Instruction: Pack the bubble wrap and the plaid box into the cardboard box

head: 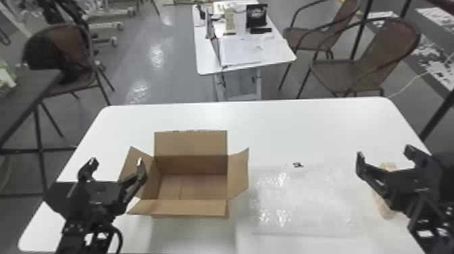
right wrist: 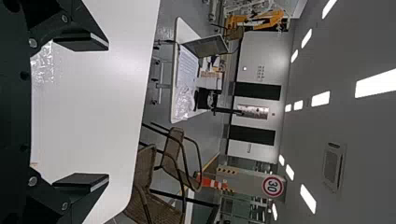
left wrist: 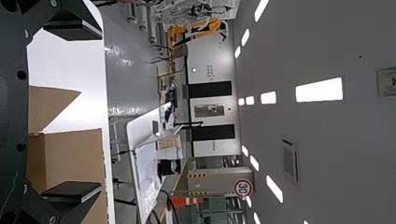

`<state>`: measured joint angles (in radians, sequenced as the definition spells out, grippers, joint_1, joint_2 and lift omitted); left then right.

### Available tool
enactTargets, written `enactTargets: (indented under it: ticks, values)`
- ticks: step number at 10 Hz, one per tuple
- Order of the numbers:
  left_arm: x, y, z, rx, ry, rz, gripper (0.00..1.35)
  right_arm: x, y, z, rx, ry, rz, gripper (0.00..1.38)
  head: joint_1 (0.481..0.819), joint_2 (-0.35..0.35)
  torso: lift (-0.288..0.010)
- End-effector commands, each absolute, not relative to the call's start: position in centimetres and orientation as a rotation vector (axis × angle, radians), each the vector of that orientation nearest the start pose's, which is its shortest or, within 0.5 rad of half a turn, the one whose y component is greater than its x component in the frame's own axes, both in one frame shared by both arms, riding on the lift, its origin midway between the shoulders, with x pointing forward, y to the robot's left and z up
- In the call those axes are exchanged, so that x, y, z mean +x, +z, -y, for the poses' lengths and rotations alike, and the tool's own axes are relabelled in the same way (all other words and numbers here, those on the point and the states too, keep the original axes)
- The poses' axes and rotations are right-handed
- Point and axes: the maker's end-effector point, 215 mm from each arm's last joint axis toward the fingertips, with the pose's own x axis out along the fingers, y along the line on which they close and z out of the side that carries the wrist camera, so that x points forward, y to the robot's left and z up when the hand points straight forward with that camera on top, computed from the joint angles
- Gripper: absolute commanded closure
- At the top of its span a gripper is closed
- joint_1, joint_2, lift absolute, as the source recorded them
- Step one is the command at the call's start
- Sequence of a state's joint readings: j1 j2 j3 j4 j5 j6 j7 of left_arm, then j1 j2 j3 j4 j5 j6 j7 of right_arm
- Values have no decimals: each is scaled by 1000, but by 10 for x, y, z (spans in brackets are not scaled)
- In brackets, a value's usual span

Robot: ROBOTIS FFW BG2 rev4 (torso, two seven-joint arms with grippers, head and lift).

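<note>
You're likely beginning, left gripper [head: 116, 161] and right gripper [head: 384, 152] open; bubble wrap [head: 300, 199] at your one o'clock is needing grasping.

Two black arms reach out, each with its gripper wide open.
The left arm [head: 86, 233] comes in from the bottom edge on the left side, and its gripper [head: 116, 161] points forward with its two fingers spread far apart. The right arm [head: 430, 223] comes in at the bottom right corner, and the right gripper [head: 384, 152] points forward and leans in a bit toward the middle. Its two flat black fingers [right wrist: 93, 42] are far apart too.
</note>
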<state>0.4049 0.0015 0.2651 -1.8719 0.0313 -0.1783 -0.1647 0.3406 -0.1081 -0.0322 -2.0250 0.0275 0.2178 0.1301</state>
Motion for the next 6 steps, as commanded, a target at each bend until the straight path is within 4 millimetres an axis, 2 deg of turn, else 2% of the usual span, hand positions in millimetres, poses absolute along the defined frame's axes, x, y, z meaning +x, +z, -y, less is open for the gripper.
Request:
enactTargets:
  ticks: [1, 6]
  values:
    - [456, -338, -347, 55, 93, 54, 160, 495, -344, 237, -122, 125, -117, 285, 695, 123, -64]
    - [450, -338, -355, 25, 110, 77, 160, 496, -345, 237, -101, 126, -100, 282, 695, 138, -64]
